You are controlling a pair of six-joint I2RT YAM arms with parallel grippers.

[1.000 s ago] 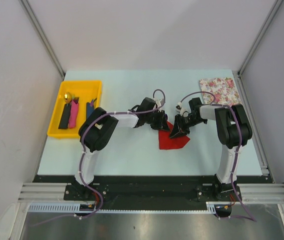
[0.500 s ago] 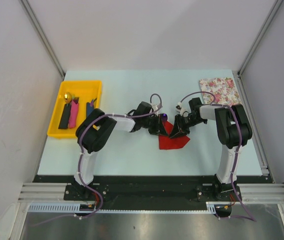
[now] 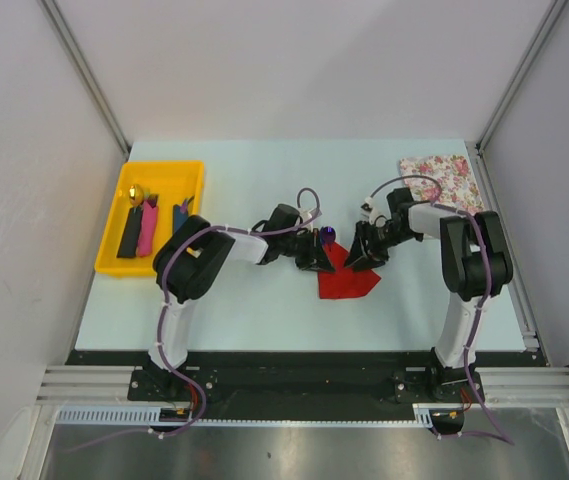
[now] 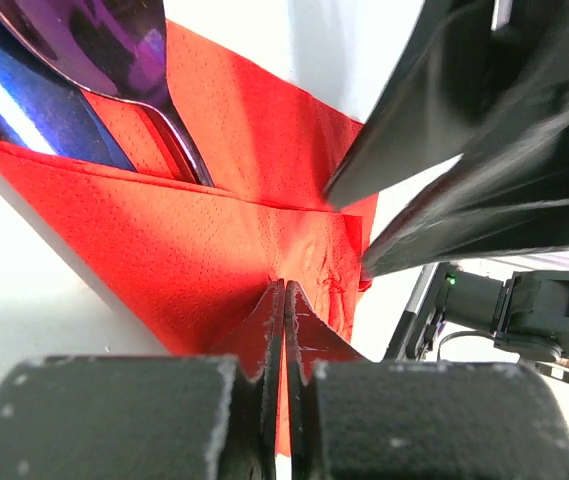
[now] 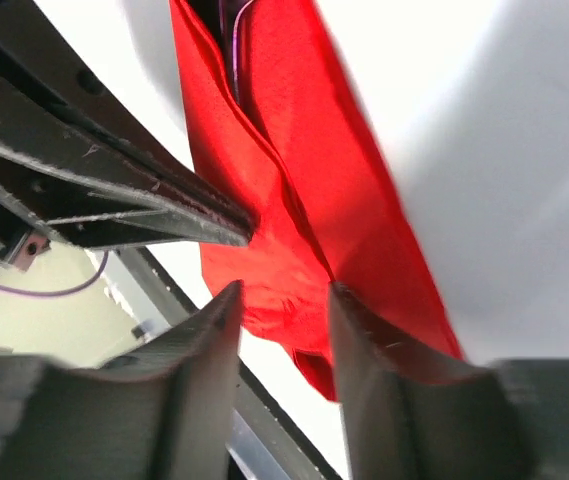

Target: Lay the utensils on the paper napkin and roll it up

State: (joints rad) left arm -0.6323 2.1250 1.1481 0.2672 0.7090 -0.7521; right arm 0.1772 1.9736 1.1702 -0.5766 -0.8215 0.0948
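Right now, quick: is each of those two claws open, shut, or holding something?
Left gripper: shut, pinching a fold of the red napkin.
Right gripper: open, jaws apart over the napkin, gripping nothing.

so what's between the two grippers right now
The folded paper napkin, with the utensils tucked in its fold. The left gripper is shut on its edge, the right gripper open close to it. Both wrist views show this best.
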